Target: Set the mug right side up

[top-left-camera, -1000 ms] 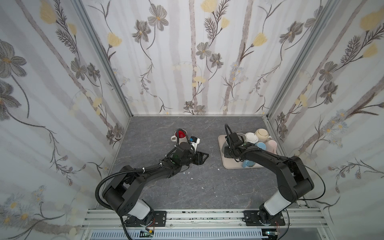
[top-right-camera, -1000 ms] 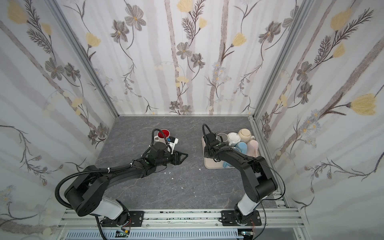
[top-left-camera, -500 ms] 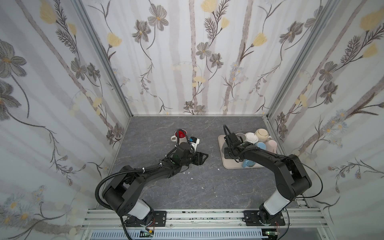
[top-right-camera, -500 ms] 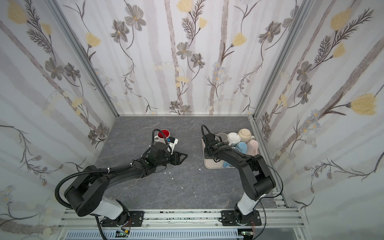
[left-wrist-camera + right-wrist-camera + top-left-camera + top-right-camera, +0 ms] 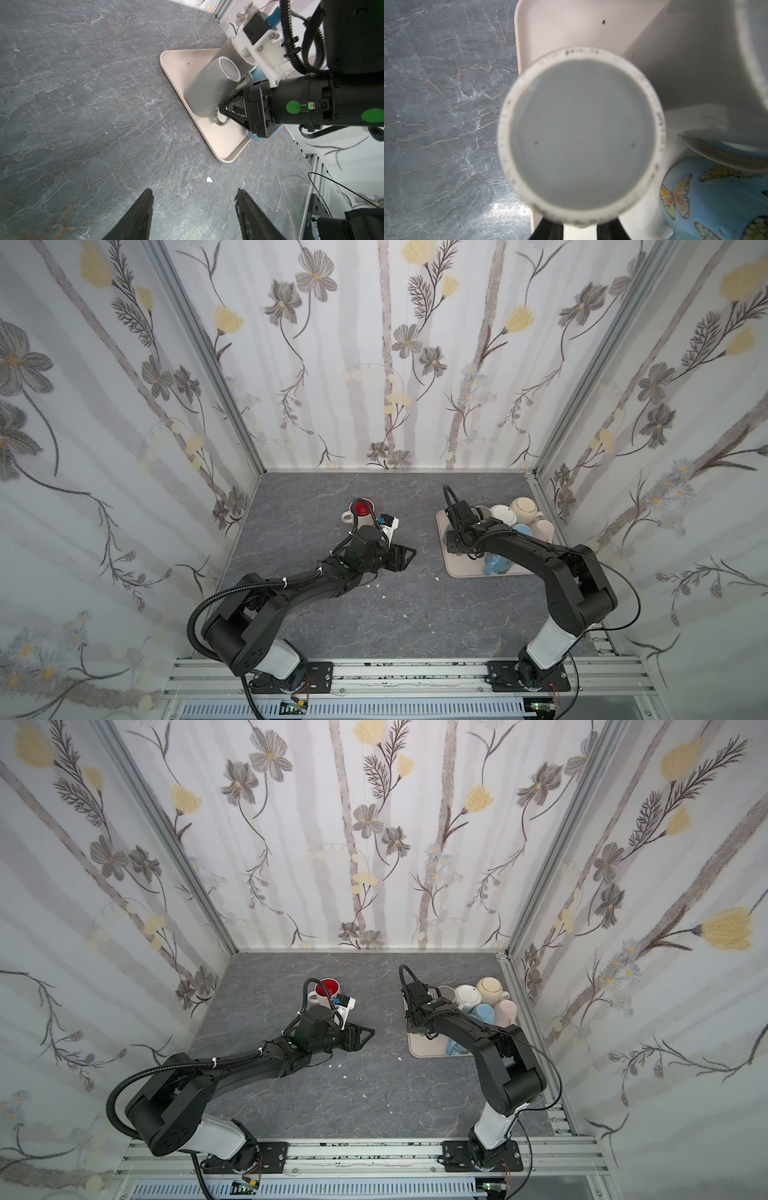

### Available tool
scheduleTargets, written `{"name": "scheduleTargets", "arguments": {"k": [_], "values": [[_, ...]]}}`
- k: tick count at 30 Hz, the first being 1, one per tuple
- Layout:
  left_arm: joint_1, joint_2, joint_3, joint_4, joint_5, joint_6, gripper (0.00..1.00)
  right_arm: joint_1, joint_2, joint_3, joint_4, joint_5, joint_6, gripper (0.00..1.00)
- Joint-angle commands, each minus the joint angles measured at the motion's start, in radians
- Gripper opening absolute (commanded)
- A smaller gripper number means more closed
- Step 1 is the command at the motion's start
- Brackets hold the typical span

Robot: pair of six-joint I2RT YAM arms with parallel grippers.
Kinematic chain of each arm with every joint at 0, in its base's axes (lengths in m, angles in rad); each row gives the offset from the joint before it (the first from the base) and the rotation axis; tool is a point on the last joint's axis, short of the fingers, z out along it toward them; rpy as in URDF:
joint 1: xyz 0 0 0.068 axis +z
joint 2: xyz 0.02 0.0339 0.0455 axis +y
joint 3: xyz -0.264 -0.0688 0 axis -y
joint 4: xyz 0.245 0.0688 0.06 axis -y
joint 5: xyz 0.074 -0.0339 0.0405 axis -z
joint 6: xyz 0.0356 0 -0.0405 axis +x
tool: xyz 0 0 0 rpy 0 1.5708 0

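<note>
A grey mug point(image 5: 207, 89) stands upside down and tilted on the beige tray point(image 5: 224, 149), base up, its handle low on the side facing my right gripper point(image 5: 221, 108). The fingertips sit at the mug wall just above the handle ring. In the right wrist view the mug's base point(image 5: 581, 133) fills the middle and hides the tips of my right gripper point(image 5: 579, 232); its fingers stand a little apart. My left gripper point(image 5: 194, 193) is open over bare table, left of the tray point(image 5: 461, 572), in both top views point(image 5: 409, 553) point(image 5: 365, 1033).
A second grey mug point(image 5: 232, 52) lies behind the first. A blue butterfly mug point(image 5: 708, 197), a cream teapot point(image 5: 524, 508) and a pink mug point(image 5: 544, 529) crowd the tray's right side. A white mug with a red inside point(image 5: 360, 509) stands behind my left arm. White chips point(image 5: 384, 596) dot the table.
My right gripper has shifted slightly at the tray's left part, by the grey mug. The left arm has not moved.
</note>
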Motion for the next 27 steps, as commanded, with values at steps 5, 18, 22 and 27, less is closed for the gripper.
{"name": "scheduleTargets", "arguments": {"k": [5, 18, 22, 27], "values": [[-0.001, -0.014, -0.004, -0.008, -0.013, 0.018, 0.63, 0.001, 0.029, 0.008, -0.003, 0.014, -0.005, 0.12], [-0.001, -0.012, -0.003, -0.007, -0.015, 0.019, 0.63, 0.001, 0.012, 0.028, -0.013, 0.032, -0.028, 0.15], [-0.001, -0.012, -0.005, -0.006, -0.014, 0.016, 0.63, 0.001, 0.023, 0.031, -0.009, 0.019, -0.03, 0.07], [-0.003, -0.02, -0.019, -0.003, -0.019, 0.015, 0.63, 0.008, -0.002, 0.021, 0.011, 0.014, -0.036, 0.0]]}}
